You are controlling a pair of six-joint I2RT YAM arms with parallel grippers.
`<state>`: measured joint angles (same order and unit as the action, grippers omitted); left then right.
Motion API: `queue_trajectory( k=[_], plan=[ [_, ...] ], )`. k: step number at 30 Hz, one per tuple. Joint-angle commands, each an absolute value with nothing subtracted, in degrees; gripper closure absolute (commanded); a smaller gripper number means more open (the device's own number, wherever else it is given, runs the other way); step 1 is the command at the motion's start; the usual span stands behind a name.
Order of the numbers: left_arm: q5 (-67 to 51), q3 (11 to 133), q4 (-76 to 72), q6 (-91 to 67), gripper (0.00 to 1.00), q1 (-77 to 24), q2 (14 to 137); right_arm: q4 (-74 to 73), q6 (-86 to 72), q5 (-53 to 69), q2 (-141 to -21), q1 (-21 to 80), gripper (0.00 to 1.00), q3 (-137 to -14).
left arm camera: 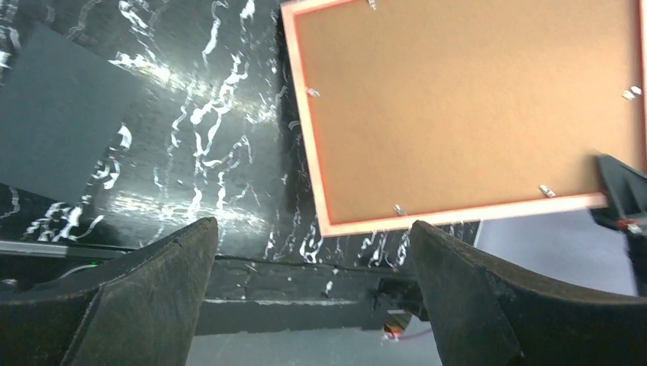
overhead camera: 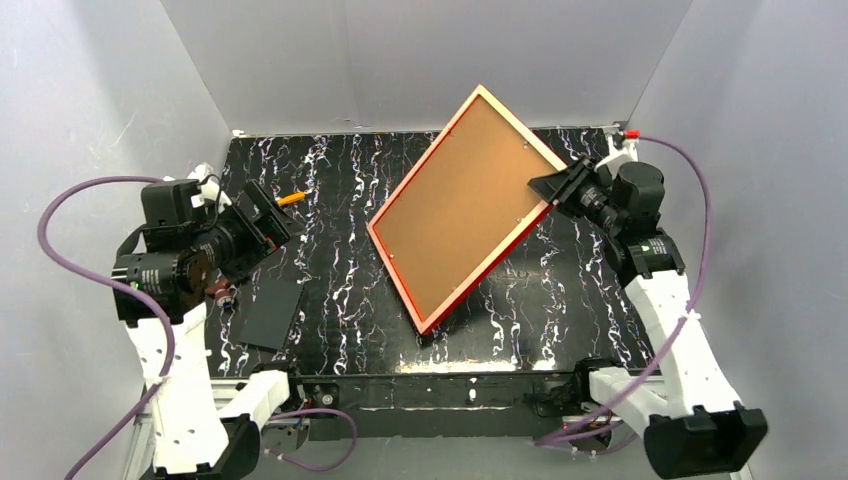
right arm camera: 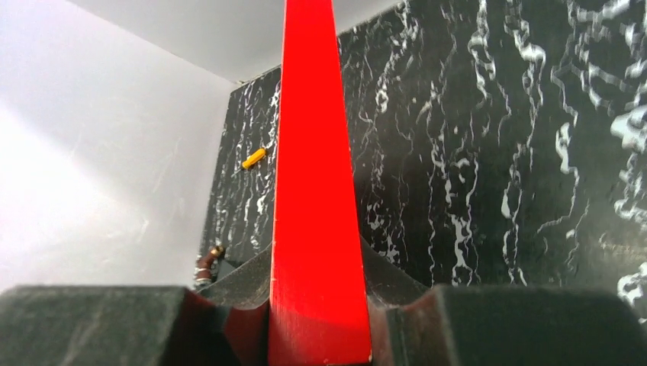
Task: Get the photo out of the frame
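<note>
The frame point(overhead camera: 395, 278) is pinched at its 3 o'clock edge by the right gripper point(overhead camera: 556, 190), back exposed. The left gripper point(overhead camera: 268, 215), spread wide, is likely needed next on the clips point(left arm camera: 397, 209).

Robot lab enclosure, plain grey walls point(overhead camera: 420, 60), black marbled table point(overhead camera: 335, 190), purple cables point(overhead camera: 85, 186).

Grey walls point(overhead camera: 430, 50), blk marble tabletop point(overhead camera: 340, 180)

We can read no text, label, brand, number or sign in any view: none on the frame point(overhead camera: 395, 275), the brown back of the photo point(overhead camera: 462, 205), the table point(overhead camera: 520, 310) or the dark sheet point(overhead camera: 270, 312).
</note>
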<state>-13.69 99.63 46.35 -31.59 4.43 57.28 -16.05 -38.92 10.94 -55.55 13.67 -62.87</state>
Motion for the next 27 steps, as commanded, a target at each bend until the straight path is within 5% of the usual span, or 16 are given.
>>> queue_trajectory(
  k=[1, 10, 19, 27],
  plan=[
    [-22.98, 92.75, 44.11, -33.55, 0.02, 4.49, 57.01, 0.13, -47.92, 33.5, -56.29, 1.94, 0.99, -52.15],
    [-30.14, 73.34, 36.89, -36.76, 0.02, 0.87, 53.68, 11.17, -47.0, 48.28, -62.13, -14.37, 0.99, -35.49],
    [-33.52, 50.3, 29.73, -41.57, 0.02, -8.69, 49.82, 22.67, -47.31, 44.32, -68.01, -14.77, 0.99, -24.22],
    [-34.12, 41.35, 28.38, -43.53, 0.02, -9.67, 43.36, 14.98, -46.16, 39.68, -75.1, -14.77, 0.96, -25.15]
  ],
)
